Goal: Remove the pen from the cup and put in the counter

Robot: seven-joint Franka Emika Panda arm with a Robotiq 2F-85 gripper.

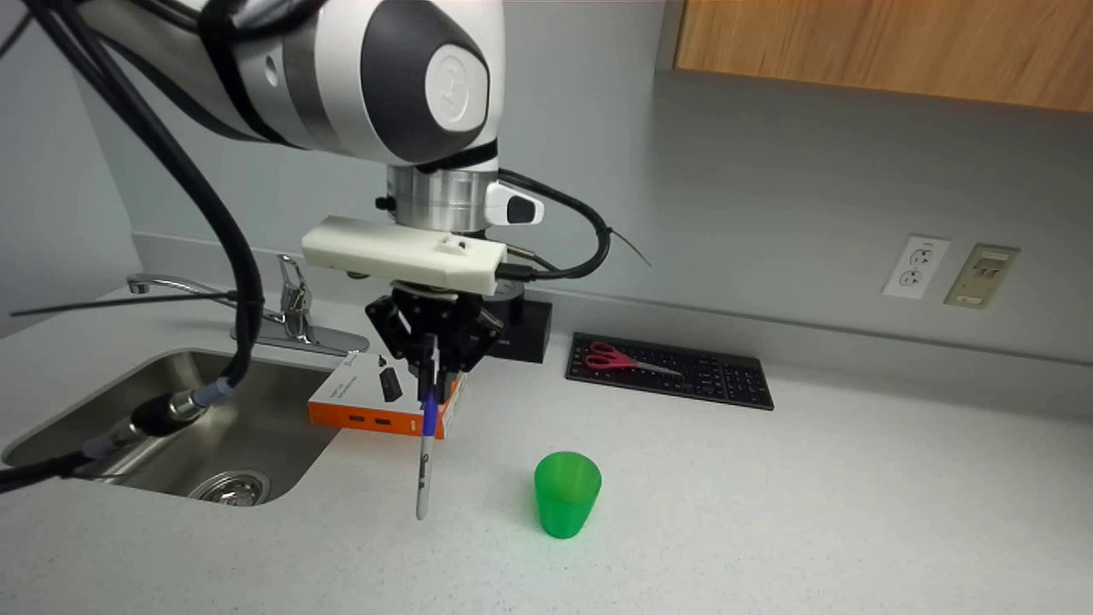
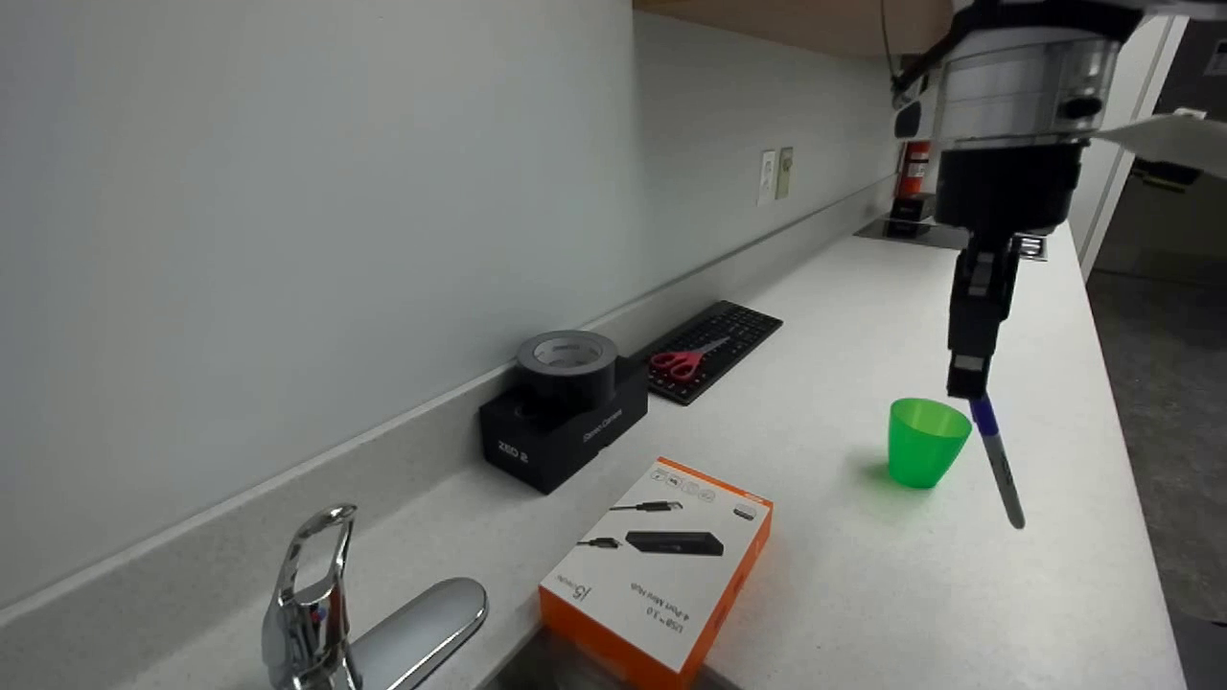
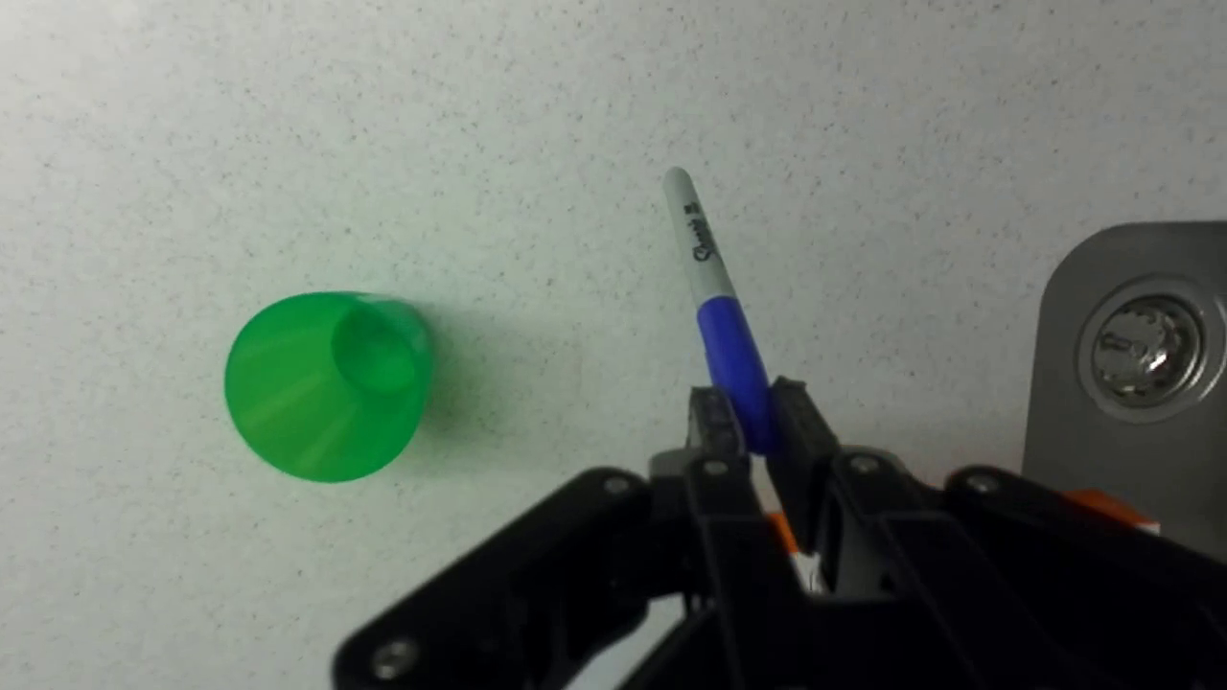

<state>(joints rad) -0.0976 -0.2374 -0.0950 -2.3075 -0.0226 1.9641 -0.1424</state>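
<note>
The pen (image 1: pixel 424 470) has a grey-white barrel and a blue cap. It also shows in an exterior view (image 2: pixel 1001 474) and in the wrist view (image 3: pixel 705 254). My gripper (image 1: pixel 432 389) is shut on the blue cap; its fingertips press both sides of it in the wrist view (image 3: pixel 751 414). The pen points down, slightly tilted, and is outside the cup. Its lower end seems to be above the counter (image 1: pixel 726 521); contact is hard to judge. The green cup (image 1: pixel 564 504) stands upright beside the pen, also in the wrist view (image 3: pixel 316 402), with nothing visible inside.
A steel sink (image 1: pixel 282 478) with a faucet (image 1: pixel 296 307) lies on one side. A white-orange box (image 2: pixel 661 565) sits by the sink. Behind are a black box (image 2: pixel 575 431) with a tape roll (image 2: pixel 566 355), and a keyboard (image 1: pixel 726 380) with red scissors (image 1: pixel 610 357) on it.
</note>
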